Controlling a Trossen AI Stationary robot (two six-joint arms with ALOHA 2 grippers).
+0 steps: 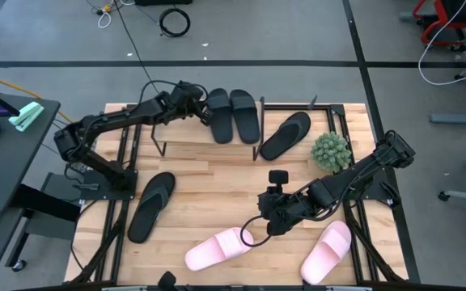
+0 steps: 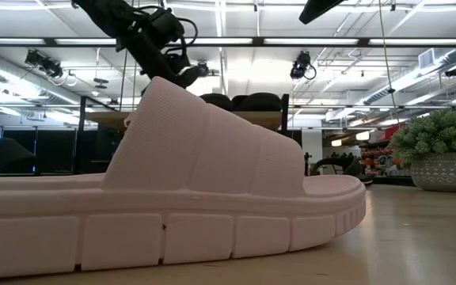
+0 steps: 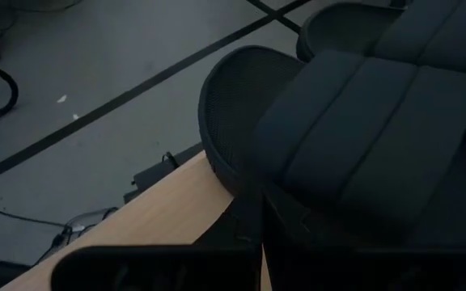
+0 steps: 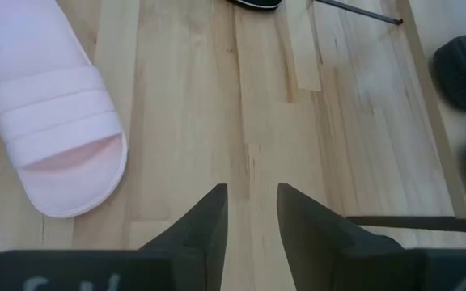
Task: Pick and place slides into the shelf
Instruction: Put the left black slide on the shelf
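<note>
Two black slides (image 1: 219, 115) (image 1: 244, 113) lie side by side on the shelf's light wood top (image 1: 180, 129) at the table's far side. My left gripper (image 1: 204, 111) is at the left one's side and shut with nothing between the fingers; that slide fills the left wrist view (image 3: 354, 121). A third black slide (image 1: 285, 135) lies on the table right of the shelf, and a fourth (image 1: 150, 206) lies near left. Two pale pink slides (image 1: 217, 249) (image 1: 327, 250) lie at the near edge. My right gripper (image 1: 267, 225) (image 4: 252, 190) hangs open and empty above bare table, beside the left pink slide (image 4: 51, 105). My left gripper is on the left black slide at its side, about where the strap meets the sole (image 3: 277, 198). The fingers come from the table's left, slanting down. The slide itself hides most of the contact. The slide rests on the shelf top, one end (image 3: 217, 121) reaching past the plank's far edge.
A small green potted plant (image 1: 331, 150) stands at the right, near my right arm. The nearest pink slide (image 2: 172, 198) fills the low view, with the shelf (image 2: 101, 119) behind it. Bare wood lies between the shelf and the pink slides.
</note>
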